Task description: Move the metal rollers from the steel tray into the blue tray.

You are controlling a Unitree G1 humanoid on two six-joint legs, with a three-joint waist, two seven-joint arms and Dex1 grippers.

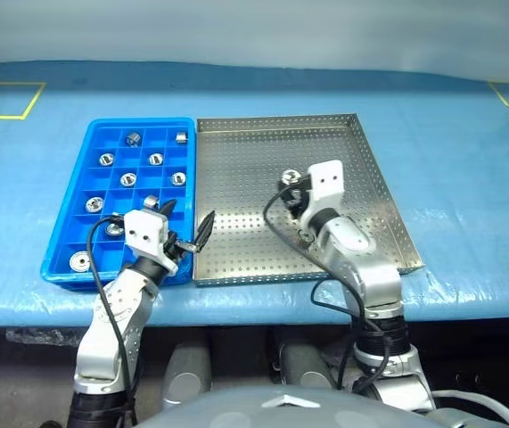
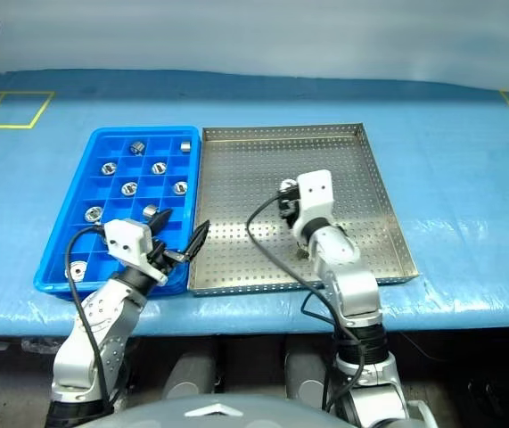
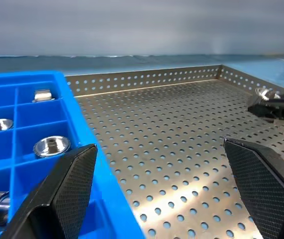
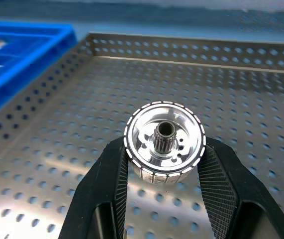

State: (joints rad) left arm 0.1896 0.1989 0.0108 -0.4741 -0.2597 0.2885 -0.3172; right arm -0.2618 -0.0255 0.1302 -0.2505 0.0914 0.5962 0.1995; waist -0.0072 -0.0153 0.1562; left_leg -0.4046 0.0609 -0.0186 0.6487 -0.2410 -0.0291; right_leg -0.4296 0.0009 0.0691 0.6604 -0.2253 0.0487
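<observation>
One metal roller, a shiny silver cylinder with a central hole, is held just above the floor of the steel tray. My right gripper is shut on it, over the tray's middle right. To the left lies the blue tray, with several metal rollers in its compartments. My left gripper is open and empty at the front, straddling the border between the two trays. The left wrist view also shows the blue tray's wall and the perforated steel floor.
Both trays sit side by side on a table with a blue cover. Yellow tape marks lie at the far left and far right. The table's front edge runs beneath my arms.
</observation>
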